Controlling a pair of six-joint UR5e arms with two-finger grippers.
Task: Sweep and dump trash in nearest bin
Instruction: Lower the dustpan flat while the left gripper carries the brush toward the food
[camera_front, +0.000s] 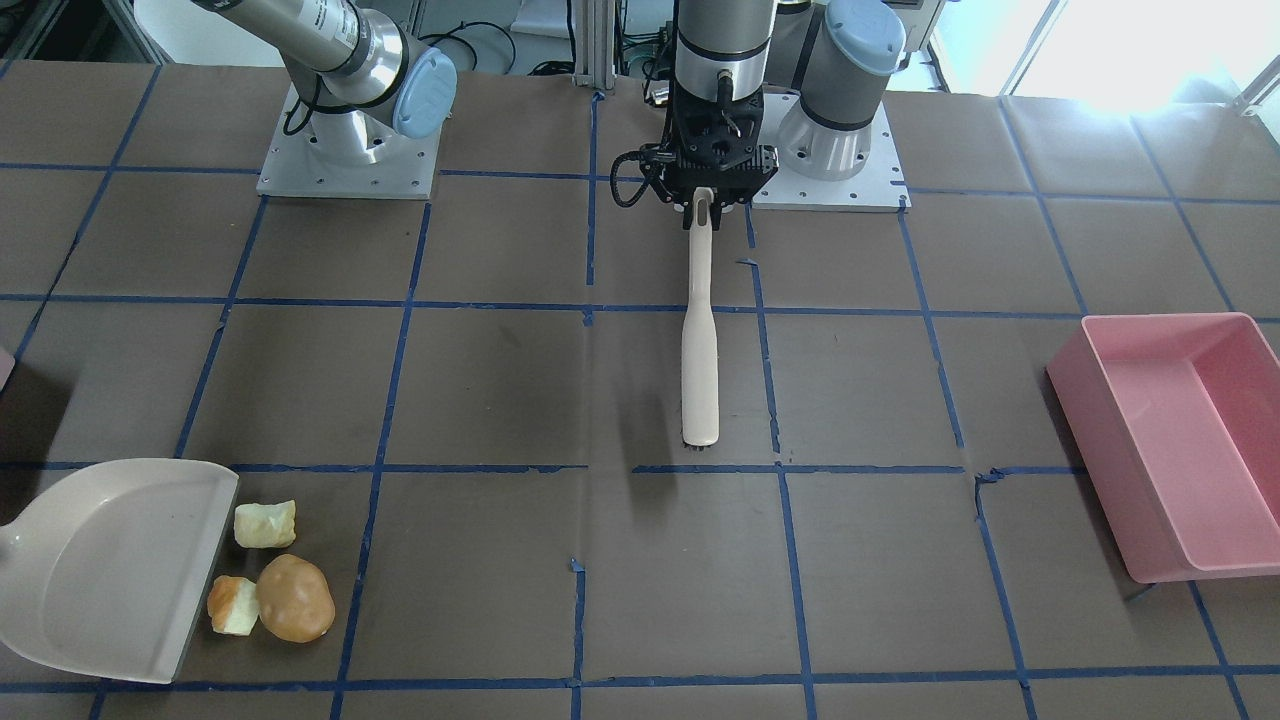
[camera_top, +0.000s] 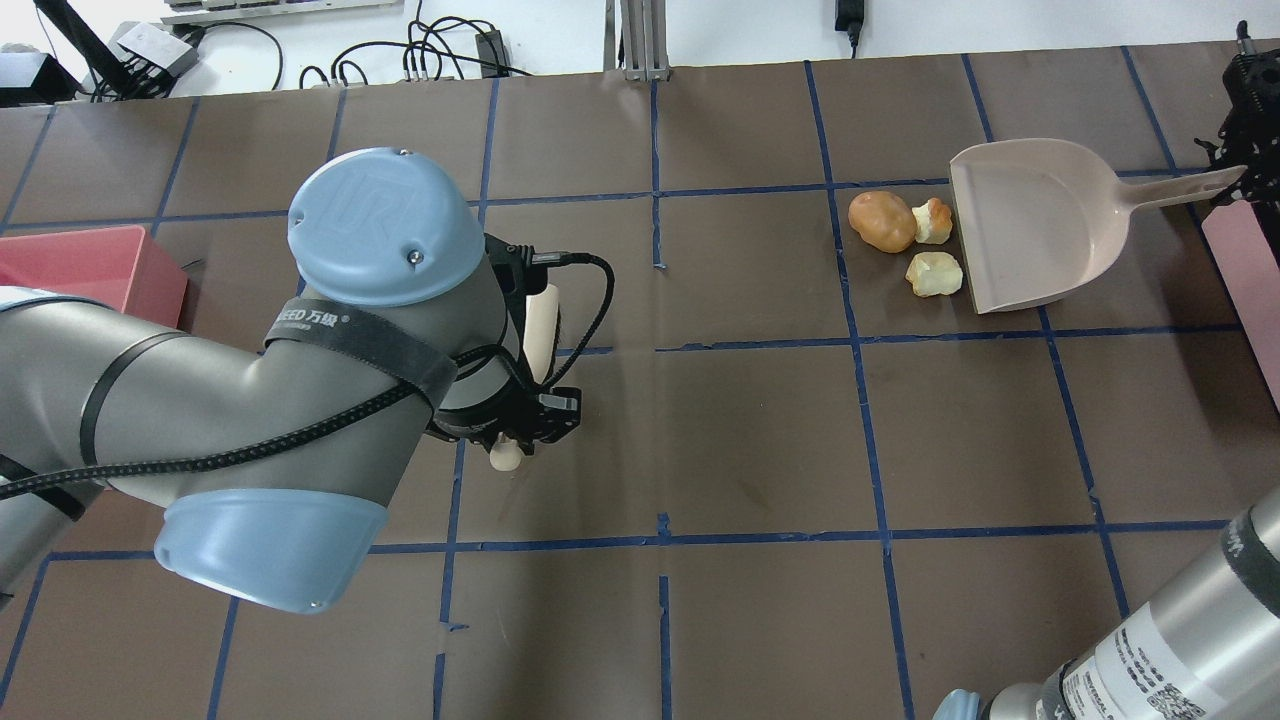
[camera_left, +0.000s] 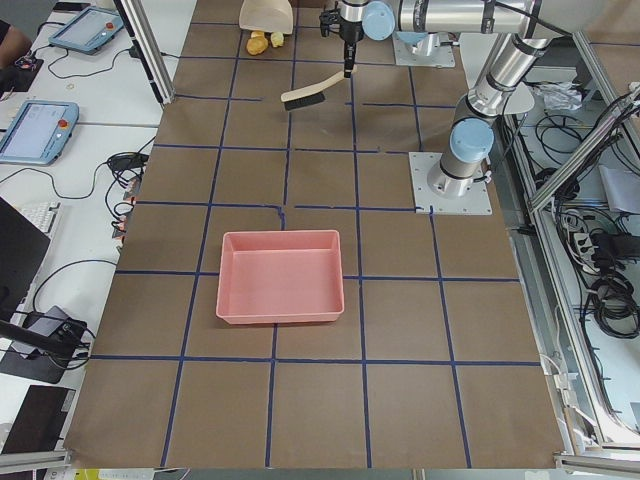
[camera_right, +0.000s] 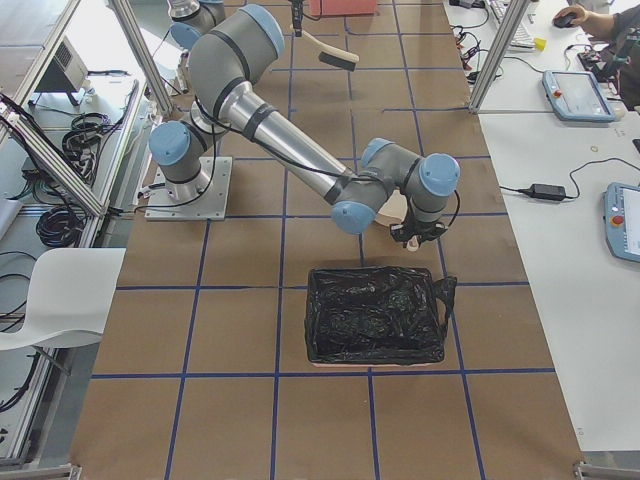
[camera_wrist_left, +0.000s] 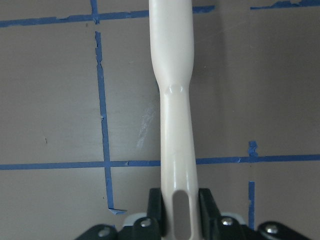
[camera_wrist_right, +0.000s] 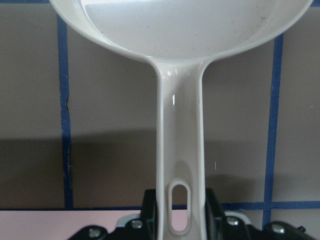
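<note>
Both closed on tools: left hand grips brush handle, right hand grips dustpan handle. On desk, trash lies just beside dustpan mouth, on brush side. Brush well apart from dustpan, long axis crosswise to sweep line. Pale-pink bin near dustpan handle.

Glossy plastic dustpan, matt tabletop
</note>
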